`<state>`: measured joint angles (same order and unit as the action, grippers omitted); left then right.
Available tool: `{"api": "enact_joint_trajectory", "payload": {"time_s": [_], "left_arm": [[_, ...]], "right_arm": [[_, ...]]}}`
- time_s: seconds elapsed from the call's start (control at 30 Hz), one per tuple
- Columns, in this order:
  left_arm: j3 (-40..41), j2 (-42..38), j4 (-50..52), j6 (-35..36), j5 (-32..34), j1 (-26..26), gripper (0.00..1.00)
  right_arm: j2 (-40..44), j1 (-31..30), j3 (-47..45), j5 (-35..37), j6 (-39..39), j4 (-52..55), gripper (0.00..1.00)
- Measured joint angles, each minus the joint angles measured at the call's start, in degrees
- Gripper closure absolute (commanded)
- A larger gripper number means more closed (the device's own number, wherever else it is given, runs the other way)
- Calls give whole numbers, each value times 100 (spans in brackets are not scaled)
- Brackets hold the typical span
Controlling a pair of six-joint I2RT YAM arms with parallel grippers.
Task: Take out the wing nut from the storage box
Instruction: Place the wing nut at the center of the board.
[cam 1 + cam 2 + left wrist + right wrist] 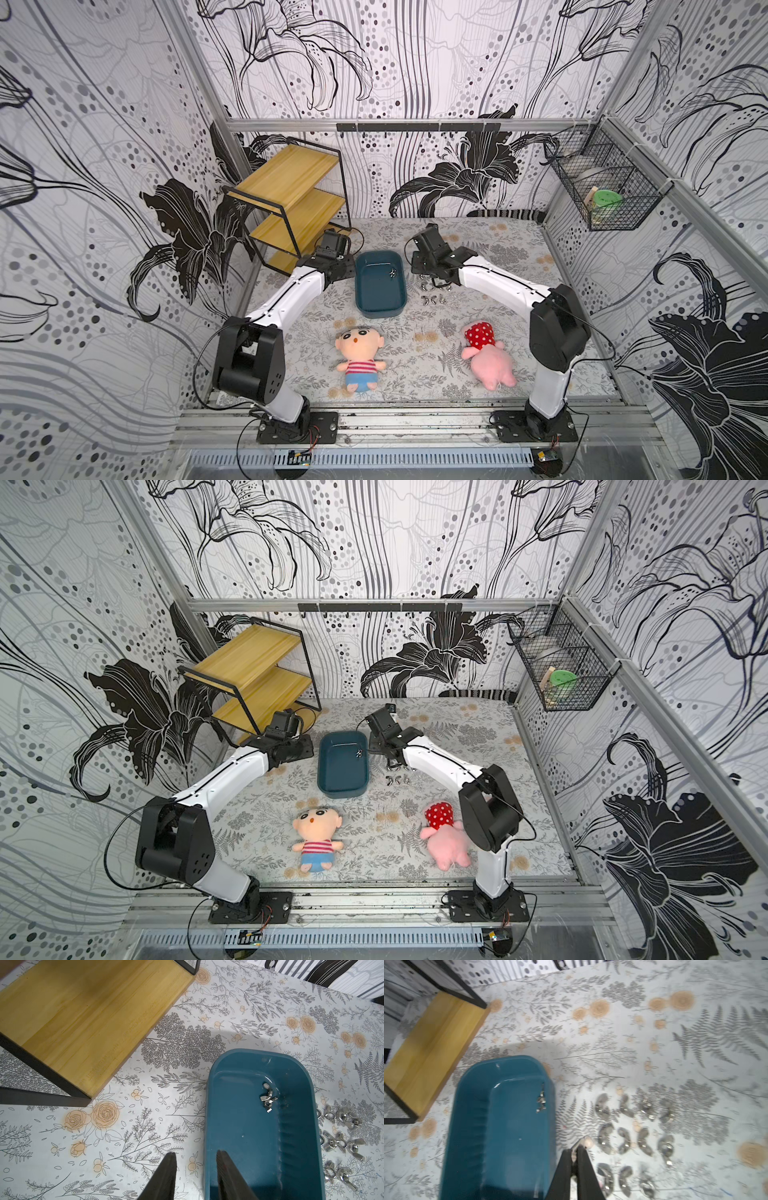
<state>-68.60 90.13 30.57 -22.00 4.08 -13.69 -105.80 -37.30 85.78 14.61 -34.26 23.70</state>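
Silver metal wing nuts (268, 1098) are lying inside the dark teal plastic storage box (239, 1136) on the floral counter (145, 1126). Right fingers (583, 1154) are clamping another wing nut (578, 1144) beside it; left fingers (169, 1165) are hanging part-open, empty.

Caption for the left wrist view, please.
Left gripper open astride the storage box wall; cluster of wing nuts inside, loose wing nuts outside on the table.
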Motion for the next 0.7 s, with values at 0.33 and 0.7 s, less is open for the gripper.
{"api": "enact_joint_trajectory", "payload": {"time_s": [0.33,0.7], "left_arm": [[-398,157,28,-2,4,-103,61],[-660,348,114,-4,26,-245,61]], "right_arm": [[949,439,-1727,-9,129,-57,100],[835,553,-2194,-94,136,-101,100]]}}
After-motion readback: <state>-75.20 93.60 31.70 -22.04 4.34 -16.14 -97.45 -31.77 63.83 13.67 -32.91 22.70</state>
